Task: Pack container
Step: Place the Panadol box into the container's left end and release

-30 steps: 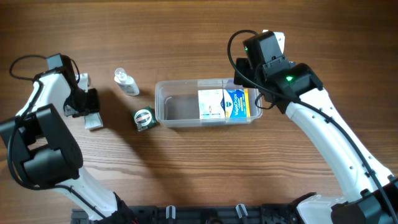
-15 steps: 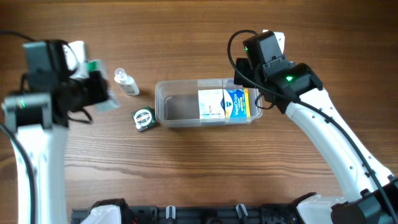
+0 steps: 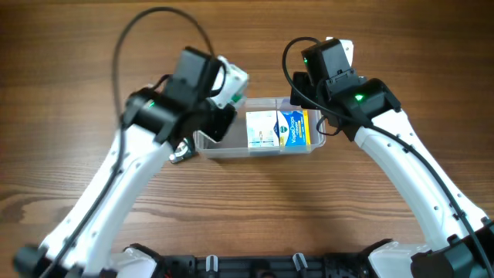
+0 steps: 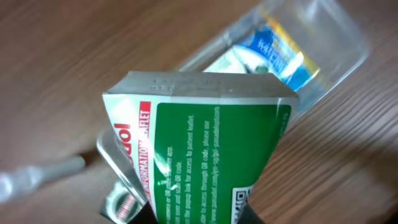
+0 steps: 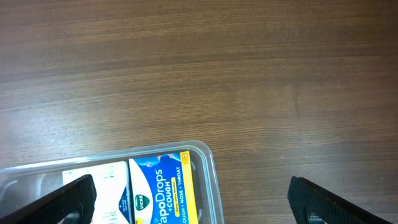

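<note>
The clear container (image 3: 258, 151) lies at the table's middle. It holds a white box (image 3: 261, 127) and a blue VapoDrops box (image 3: 297, 127) in its right half. My left gripper (image 3: 220, 116) hovers over the container's left end, shut on a green and white box (image 4: 211, 143). Under that box the left wrist view shows the container (image 4: 336, 37) and the blue box (image 4: 273, 46). My right gripper (image 5: 193, 208) is open and empty above the container's right end (image 5: 208, 165). The blue box (image 5: 158, 190) and white box (image 5: 109, 180) lie below it.
A square green box (image 3: 180, 152) peeks out beside the container's left end, under my left arm. The left arm hides the small bottle in the overhead view. Bare wood (image 5: 249, 74) lies beyond the container.
My left arm has swung right from the table's left side, carrying the green and white box to above the container's left end. The right arm has not moved.
</note>
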